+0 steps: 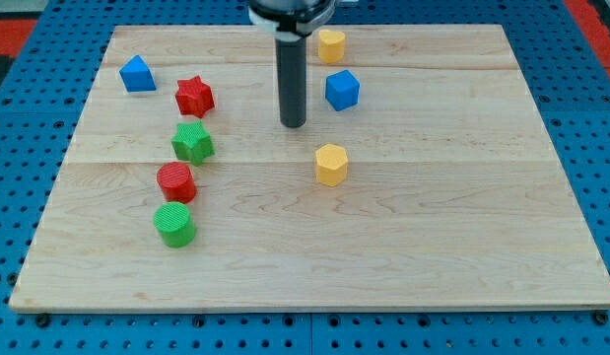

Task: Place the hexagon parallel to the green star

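Note:
A yellow hexagon (330,165) lies near the middle of the wooden board (433,247). A green star (192,143) lies at the view's left, roughly level with the hexagon but slightly higher. My tip (293,124) stands above and a little left of the yellow hexagon, apart from it, and to the right of the green star. A blue cube-like block (342,90) sits just right of the rod.
A red star (194,96) sits above the green star. A red cylinder (175,182) and a green cylinder (174,224) lie below it. A blue block (137,74) is at the top left. A second yellow block (331,45) is at the top centre.

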`<act>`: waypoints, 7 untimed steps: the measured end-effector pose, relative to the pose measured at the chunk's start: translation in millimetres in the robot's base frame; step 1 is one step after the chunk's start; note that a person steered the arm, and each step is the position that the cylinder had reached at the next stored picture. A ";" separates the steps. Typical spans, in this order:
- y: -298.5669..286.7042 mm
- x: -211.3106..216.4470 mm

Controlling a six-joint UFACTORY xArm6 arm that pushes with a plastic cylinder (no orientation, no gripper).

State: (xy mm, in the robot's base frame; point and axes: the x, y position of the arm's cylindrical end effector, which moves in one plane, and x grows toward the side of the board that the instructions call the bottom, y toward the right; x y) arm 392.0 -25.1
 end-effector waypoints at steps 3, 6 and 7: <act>66.1 112.9; 53.1 97.6; 34.4 61.1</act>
State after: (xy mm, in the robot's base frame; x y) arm 453.1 9.3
